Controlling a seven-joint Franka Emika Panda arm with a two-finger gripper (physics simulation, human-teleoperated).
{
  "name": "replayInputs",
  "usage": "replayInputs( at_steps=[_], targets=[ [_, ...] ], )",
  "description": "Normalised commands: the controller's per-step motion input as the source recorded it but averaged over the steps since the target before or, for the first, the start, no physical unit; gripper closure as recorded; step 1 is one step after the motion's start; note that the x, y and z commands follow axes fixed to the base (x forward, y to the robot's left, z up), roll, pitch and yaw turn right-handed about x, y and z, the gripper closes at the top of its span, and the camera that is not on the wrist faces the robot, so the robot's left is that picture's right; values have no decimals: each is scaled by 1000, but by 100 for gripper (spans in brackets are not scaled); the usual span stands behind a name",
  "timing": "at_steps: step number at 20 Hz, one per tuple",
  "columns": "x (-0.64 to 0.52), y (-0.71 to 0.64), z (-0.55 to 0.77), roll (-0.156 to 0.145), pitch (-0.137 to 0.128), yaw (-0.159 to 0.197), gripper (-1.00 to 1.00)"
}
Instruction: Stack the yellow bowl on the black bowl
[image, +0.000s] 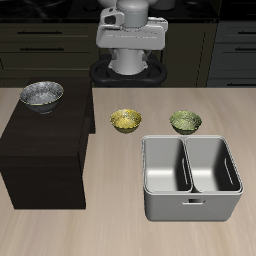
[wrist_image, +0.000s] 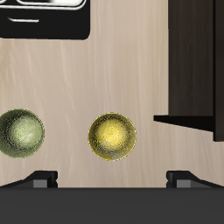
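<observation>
The yellow bowl stands on the table between the dark cabinet and the olive bowl; in the wrist view the yellow bowl shows its speckled inside. The black bowl with its silvery-grey inside stands on top of the dark cabinet, toward its back. My gripper hangs high above the table near the robot's base, behind the yellow bowl. In the wrist view my gripper is open and empty, its fingertips wide apart. The black bowl is out of the wrist view.
An olive-green bowl stands beside the yellow bowl. A grey rectangular double bin stands nearer the table's front edge. The dark cabinet rises well above the tabletop.
</observation>
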Motion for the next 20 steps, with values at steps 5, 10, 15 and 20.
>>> replayInputs(
  at_steps=[5, 10, 15, 20],
  targets=[
    [-155, 70, -341, -3, -10, -24, -100],
    [-34, 7, -180, -17, -46, -23, -100],
    [-84, -1, -208, -13, -87, -27, -100],
    [-85, 11, -127, -6, -74, -21, -100]
  ],
)
